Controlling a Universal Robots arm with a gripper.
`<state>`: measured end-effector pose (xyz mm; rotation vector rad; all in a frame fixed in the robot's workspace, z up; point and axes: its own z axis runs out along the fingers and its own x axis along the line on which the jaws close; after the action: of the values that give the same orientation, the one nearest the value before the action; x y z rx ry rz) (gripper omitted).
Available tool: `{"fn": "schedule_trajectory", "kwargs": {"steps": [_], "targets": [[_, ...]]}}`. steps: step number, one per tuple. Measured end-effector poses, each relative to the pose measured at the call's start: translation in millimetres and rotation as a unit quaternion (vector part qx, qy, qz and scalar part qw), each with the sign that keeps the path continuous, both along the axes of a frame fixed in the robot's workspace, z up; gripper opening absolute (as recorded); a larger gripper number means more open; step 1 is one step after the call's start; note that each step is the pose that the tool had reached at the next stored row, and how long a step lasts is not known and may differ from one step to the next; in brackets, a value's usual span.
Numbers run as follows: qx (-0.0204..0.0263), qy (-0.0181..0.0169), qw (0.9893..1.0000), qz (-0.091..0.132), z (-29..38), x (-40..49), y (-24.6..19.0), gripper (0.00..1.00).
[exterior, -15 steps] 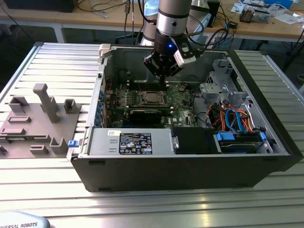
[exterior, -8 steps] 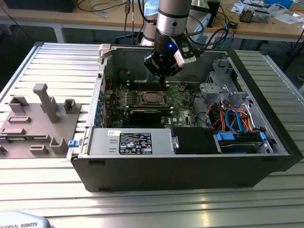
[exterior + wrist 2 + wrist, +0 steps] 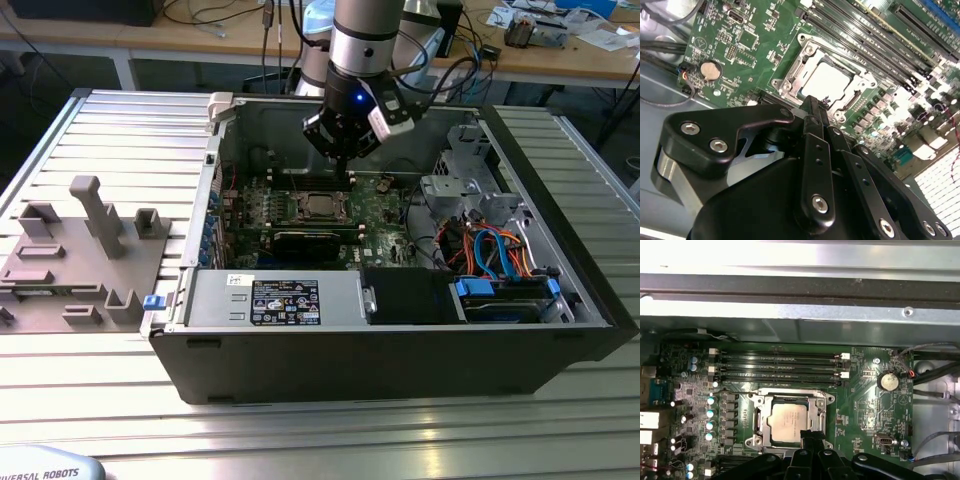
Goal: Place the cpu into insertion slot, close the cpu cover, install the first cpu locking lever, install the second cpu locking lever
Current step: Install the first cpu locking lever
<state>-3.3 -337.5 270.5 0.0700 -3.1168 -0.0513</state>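
In the exterior view, the pincer (image 3: pixel 341 160) hangs inside the open computer case (image 3: pixel 400 340), which lies on the ribbed metal table (image 3: pixel 120 140). It sits just above the far edge of the socket on the green motherboard (image 3: pixel 385 215). That view also takes in a grey fixture block (image 3: pixel 80 260) on the table at the exterior view's left, and the coloured cables (image 3: pixel 490 250) in the case's right bay.

Both wrist views look down onto the board. The cpu (image 3: pixel 786 421) lies flat in its socket, its dull silver top bare, and the cpu cover (image 3: pixel 817 412) shows as a silvery frame lying around it. In the second wrist view the cpu (image 3: pixel 826 81) is seen at an angle, with the pincer's black fingers (image 3: pixel 814 112) drawn together into a narrow closed tip, empty, just at the socket's edge. The first wrist view adds the memory slots (image 3: pixel 780 367) beyond the socket and a round coin battery (image 3: pixel 887 381) to one side.
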Motion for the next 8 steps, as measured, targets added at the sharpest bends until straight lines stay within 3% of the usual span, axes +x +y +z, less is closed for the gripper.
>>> {"fn": "schedule_trajectory", "kwargs": {"steps": [8], "targets": [[0.0, 0.0, 1.0, 0.001, 0.0, -1.0, 0.0, 0.11]]}}
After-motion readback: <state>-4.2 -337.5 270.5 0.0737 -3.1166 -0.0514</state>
